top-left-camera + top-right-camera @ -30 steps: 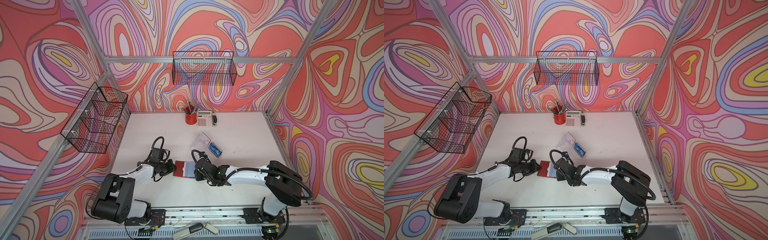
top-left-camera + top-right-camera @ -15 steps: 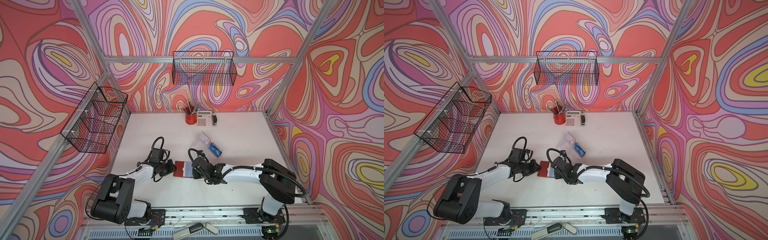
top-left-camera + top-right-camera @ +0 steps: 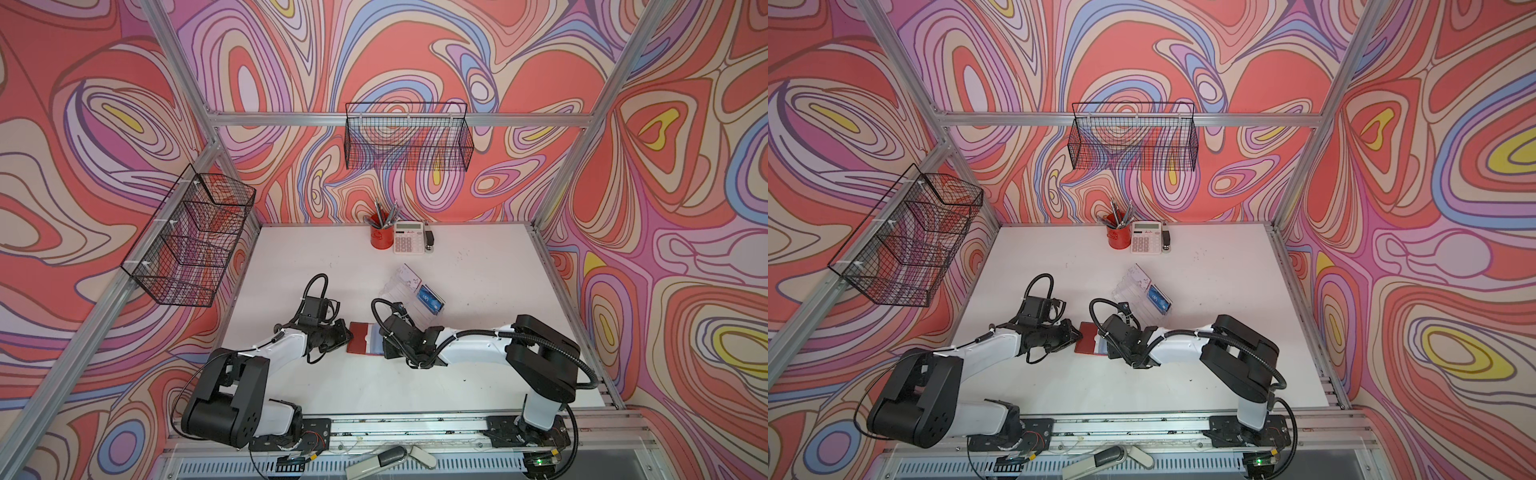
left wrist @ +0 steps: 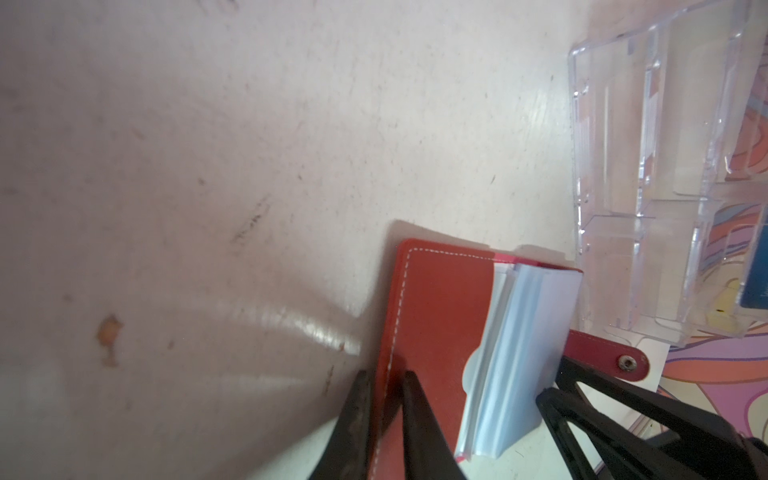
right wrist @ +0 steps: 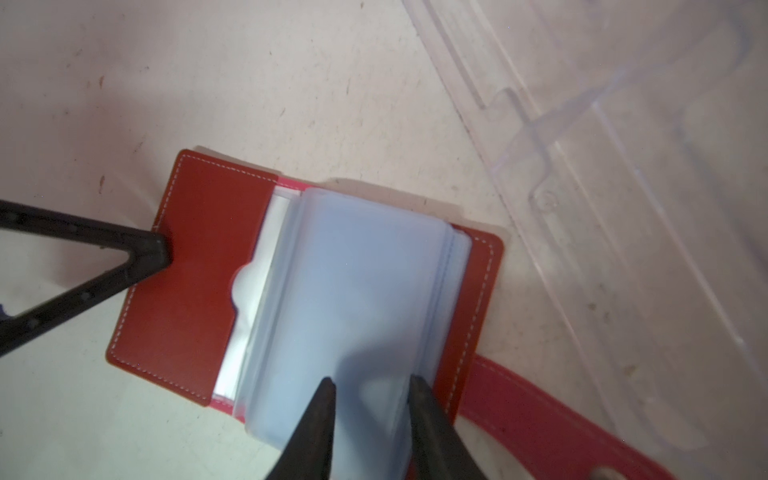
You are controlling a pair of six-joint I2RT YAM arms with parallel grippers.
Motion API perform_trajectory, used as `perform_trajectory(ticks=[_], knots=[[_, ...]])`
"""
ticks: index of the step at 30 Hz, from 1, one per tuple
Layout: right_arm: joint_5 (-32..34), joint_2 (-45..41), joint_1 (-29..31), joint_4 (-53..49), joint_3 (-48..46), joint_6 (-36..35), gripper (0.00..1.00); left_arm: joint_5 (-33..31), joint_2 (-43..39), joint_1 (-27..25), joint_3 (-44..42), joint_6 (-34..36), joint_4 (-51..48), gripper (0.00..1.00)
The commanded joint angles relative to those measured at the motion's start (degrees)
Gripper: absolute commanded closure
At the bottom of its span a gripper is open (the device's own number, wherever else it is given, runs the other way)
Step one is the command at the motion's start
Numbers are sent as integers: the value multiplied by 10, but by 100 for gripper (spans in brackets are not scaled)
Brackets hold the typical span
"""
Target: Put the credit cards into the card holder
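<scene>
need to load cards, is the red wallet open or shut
Open: the wallet lies spread, its red cover folded back and the clear sleeves showing.

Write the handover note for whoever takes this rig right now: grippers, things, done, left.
Left gripper: shut on the red wallet by its cover edge, holding it open on the table.
Right gripper: tips apart over the wallet's plastic sleeves. Whether it pinches one cannot be told, and no card is seen in it.
Clear card tray: on the wallet's far side, with blue and pale pink cards in it.
Done: no card seen loaded yet.
Left: the tray's cards, to go into the wallet's sleeves; their contents cannot be made out.
</scene>
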Motion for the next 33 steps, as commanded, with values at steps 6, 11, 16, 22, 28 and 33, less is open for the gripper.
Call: perform_trajectory(ticks=[6, 11, 16, 22, 28, 33], knots=[[24, -6, 3, -26, 16, 0, 69, -5, -6, 2, -1, 3, -17, 83], [44, -26, 3, -39, 13, -1, 68, -7, -9, 2, 0, 3, -19, 83], [34, -36, 3, -32, 13, -2, 68, -8, -9, 2, 0, 5, -20, 83], [17, 2, 3, -22, 21, -4, 69, -8, -7, 2, 1, 7, -21, 83], [10, 16, 3, -16, 24, -4, 69, -8, -8, 2, 1, 6, -21, 83], [8, 17, 3, -16, 23, -5, 70, -7, -5, 2, 2, 6, -19, 83]])
